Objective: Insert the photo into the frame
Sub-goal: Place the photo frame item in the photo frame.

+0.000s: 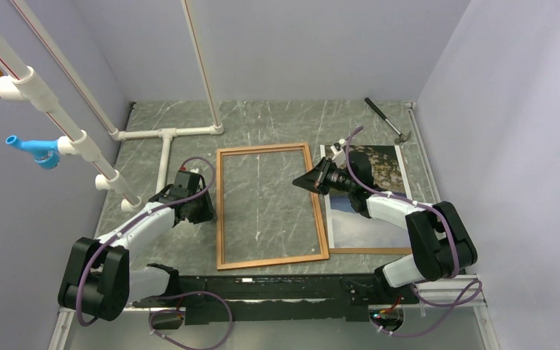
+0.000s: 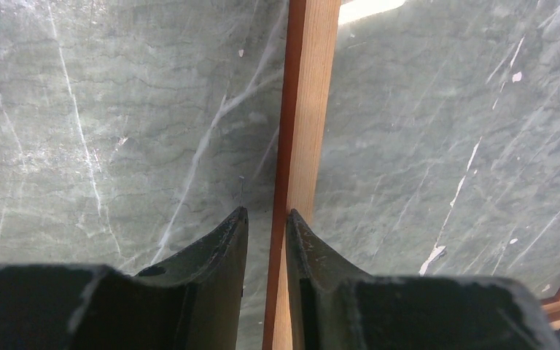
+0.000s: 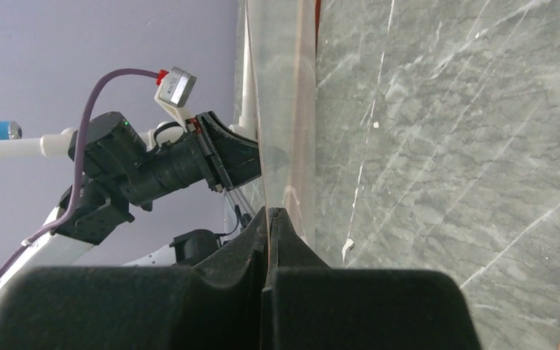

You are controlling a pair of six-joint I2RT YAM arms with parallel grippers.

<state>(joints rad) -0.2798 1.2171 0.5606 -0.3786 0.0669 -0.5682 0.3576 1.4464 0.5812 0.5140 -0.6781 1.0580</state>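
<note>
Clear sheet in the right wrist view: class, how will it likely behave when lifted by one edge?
Probably stiff: the clear sheet runs straight from the shut right pincer without sagging. Likely slippery, being thin, smooth and glossy, so a narrow edge grip may slide.

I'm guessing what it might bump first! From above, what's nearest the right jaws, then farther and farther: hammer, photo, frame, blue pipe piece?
1. The frame: its right rail is right at the right jaws.
2. The photo: just to the right, partly under that arm.
3. The hammer: back right corner.
4. The blue pipe piece: far left, beyond the table.
</note>
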